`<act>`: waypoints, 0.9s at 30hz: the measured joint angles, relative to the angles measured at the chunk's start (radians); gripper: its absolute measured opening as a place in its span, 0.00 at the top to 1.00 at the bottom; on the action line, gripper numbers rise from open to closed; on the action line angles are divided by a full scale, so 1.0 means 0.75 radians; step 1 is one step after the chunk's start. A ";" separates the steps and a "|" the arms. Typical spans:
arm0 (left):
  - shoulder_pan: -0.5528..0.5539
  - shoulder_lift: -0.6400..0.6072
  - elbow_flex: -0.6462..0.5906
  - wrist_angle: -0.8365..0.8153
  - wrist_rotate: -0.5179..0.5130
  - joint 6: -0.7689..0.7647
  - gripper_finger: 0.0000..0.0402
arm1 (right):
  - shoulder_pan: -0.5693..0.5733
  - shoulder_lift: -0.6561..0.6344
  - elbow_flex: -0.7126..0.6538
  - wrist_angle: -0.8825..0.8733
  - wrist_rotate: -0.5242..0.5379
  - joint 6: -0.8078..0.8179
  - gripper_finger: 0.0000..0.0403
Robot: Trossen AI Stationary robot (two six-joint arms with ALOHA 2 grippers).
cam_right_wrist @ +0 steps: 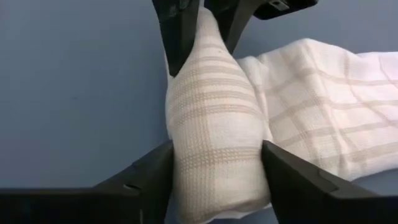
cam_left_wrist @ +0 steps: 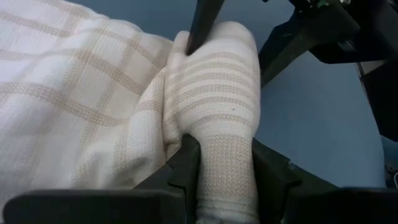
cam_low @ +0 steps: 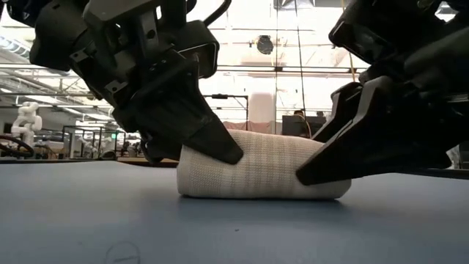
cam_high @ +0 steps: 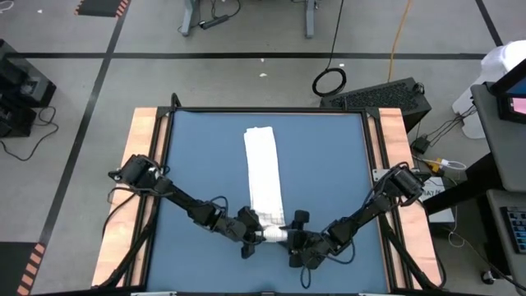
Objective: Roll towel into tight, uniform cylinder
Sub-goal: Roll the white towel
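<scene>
The white towel with faint grid lines lies as a long strip down the middle of the blue table (cam_high: 197, 156). Its near end is wound into a short roll (cam_high: 272, 235) that rests on the table (cam_low: 264, 174). The flat part (cam_high: 263, 164) runs from the roll toward the far edge. My left gripper (cam_high: 256, 233) is shut on the roll's left end, my right gripper (cam_high: 294, 240) on its right end. Each wrist view shows the other arm's fingers at the roll's opposite end. My left gripper pinches the roll's left end (cam_left_wrist: 225, 158) between its two fingers (cam_left_wrist: 186, 163). They come slanting down from the table's left and lie along the roll. The cloth narrows between them. The roll lies on the table. My right gripper has the roll's right end (cam_right_wrist: 217, 163) between its two fingers (cam_right_wrist: 281, 171), one against each side. They come slanting down from the table's right and lie along the roll. The roll rests on the table, still joined to the flat part (cam_right_wrist: 323, 118).
Wooden rails (cam_high: 146, 164) run along the table's left and right sides. Bare blue tabletop lies on both sides of the towel strip. Beyond the far right corner stands a black box (cam_high: 386, 97) with cables.
</scene>
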State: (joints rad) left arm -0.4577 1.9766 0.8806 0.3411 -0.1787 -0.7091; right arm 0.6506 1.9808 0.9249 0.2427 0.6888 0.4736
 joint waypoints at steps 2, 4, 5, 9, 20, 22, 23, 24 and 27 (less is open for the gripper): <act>-0.004 0.000 0.000 -0.001 0.003 -0.014 0.74 | 0.000 0.000 0.000 0.002 -0.002 0.000 0.50; -0.008 -0.001 0.000 -0.001 0.005 -0.013 0.74 | 0.000 0.001 0.000 0.002 -0.004 0.007 0.53; -0.011 -0.001 0.000 0.001 0.005 -0.013 0.73 | 0.000 0.001 0.000 0.002 -0.010 0.016 0.55; -0.031 -0.001 -0.003 0.015 -0.039 -0.012 0.71 | -0.012 -0.001 0.000 0.007 -0.066 0.030 0.65; -0.161 -0.125 -0.014 -0.062 -0.402 0.294 0.33 | -0.069 -0.001 0.005 0.000 -0.249 0.202 0.72; -0.199 -0.140 -0.013 -0.008 -0.508 0.399 0.30 | -0.089 -0.003 0.005 0.001 -0.296 0.230 0.72; -0.217 -0.142 -0.011 0.027 -0.546 0.453 0.29 | -0.098 -0.003 0.005 0.002 -0.324 0.240 0.72; -0.232 -0.142 -0.010 0.051 -0.567 0.499 0.28 | -0.107 -0.002 0.006 0.004 -0.350 0.250 0.72; -0.268 -0.120 -0.010 0.086 -0.586 0.534 0.28 | -0.130 -0.003 0.005 0.006 -0.401 0.261 0.71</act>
State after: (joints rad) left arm -0.6585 1.8865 0.8734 0.4056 -0.6179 -0.3082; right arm 0.5533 1.9789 0.9287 0.2470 0.3878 0.6693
